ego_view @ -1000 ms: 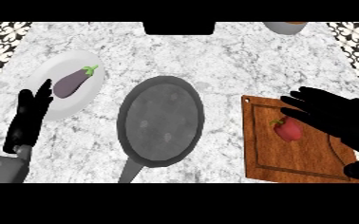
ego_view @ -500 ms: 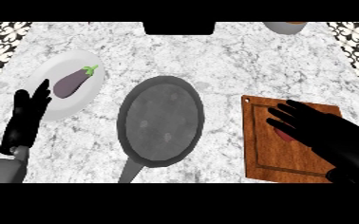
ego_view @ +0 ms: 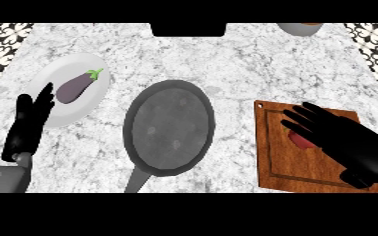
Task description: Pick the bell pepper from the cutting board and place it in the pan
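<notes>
A red bell pepper [ego_view: 298, 140] lies on the brown cutting board [ego_view: 275, 166] at the right; only a small red patch of it shows under my hand. My right hand [ego_view: 341, 139] covers the pepper, palm down, its fingers [ego_view: 299, 119] spread and pointing left over it. I cannot tell whether the hand touches the pepper. The dark grey pan [ego_view: 170, 125] sits mid-counter, to the left of the board, with its handle toward the near edge. My left hand [ego_view: 28, 125] rests open at the left edge, fingers up.
A white plate [ego_view: 55, 115] with a purple eggplant [ego_view: 78, 87] sits at the far left, partly behind my left hand. A grey bowl [ego_view: 299, 28] shows at the back right edge. The counter is grey-white marble.
My right hand has come down and leftward over the cutting board, and now hides most of the pepper that was in plain sight a second ago. The left hand has hardly moved.
</notes>
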`<action>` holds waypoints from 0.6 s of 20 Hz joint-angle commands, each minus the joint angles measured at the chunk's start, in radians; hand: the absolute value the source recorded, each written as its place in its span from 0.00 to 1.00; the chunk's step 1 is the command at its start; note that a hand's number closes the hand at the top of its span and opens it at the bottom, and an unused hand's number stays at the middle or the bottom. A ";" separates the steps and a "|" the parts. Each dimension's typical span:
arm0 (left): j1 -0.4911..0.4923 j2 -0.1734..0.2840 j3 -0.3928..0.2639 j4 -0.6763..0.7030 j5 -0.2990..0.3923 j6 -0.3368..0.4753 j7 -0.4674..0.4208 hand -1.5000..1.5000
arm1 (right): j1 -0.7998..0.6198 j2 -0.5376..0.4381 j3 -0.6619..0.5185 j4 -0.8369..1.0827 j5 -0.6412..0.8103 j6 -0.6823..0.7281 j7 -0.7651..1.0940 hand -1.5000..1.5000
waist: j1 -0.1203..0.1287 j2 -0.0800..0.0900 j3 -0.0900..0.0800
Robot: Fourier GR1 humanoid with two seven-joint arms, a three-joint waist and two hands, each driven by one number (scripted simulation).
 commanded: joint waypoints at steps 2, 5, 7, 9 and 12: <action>0.007 0.003 0.055 -0.027 -0.019 -0.052 0.008 0.50 | -0.002 0.072 -0.014 -0.012 0.068 0.055 -0.011 0.00 | 0.001 -0.001 0.000; 0.013 -0.039 0.046 -0.003 -0.056 -0.038 0.009 0.50 | -0.027 0.119 0.005 0.073 0.143 0.015 -0.035 0.00 | 0.002 0.000 0.000; 0.004 -0.049 0.053 -0.046 -0.064 -0.037 0.052 0.50 | -0.031 0.153 0.006 0.082 0.163 0.009 -0.049 0.00 | 0.003 0.000 0.000; -0.024 -0.010 0.111 0.012 -0.022 -0.105 0.030 0.50 | 0.006 0.175 0.004 0.126 0.186 -0.054 -0.058 0.00 | 0.000 0.000 0.000; 0.000 -0.084 0.078 -0.016 -0.106 -0.044 0.029 0.50 | -0.017 0.183 -0.035 0.049 0.189 0.064 -0.060 0.00 | -0.001 -0.001 0.000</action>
